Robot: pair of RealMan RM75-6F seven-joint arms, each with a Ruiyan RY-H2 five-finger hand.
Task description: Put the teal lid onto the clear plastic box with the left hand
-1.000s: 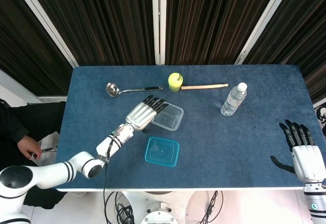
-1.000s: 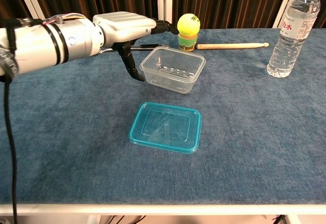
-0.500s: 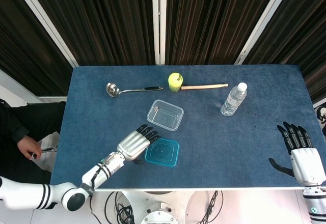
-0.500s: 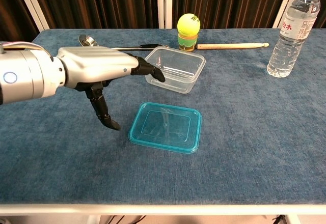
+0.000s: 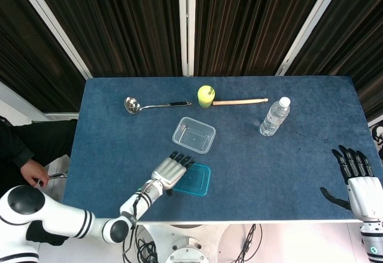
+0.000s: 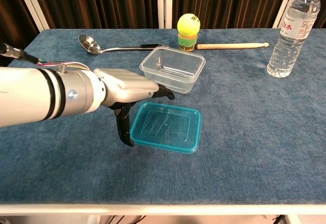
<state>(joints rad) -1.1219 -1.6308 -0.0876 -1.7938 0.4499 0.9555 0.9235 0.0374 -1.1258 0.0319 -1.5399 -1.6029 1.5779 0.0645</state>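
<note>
Two hands shown; your left hand [image 6: 125, 89] reaches over the flat teal plastic lid's [image 6: 168, 128] near-left edge, fingers spread, thumb down beside it; lid lies just before the clear plastic box [image 6: 172, 69]; right hand [image 5: 359, 182] wide, far right.

Ladle [image 5: 146, 105], drumstick [image 5: 239, 101] and water bottle [image 5: 274, 117] lie well apart.

water bottle [image 6: 294, 30] label with red Chinese characters, "水" legible, rest unclear
</note>
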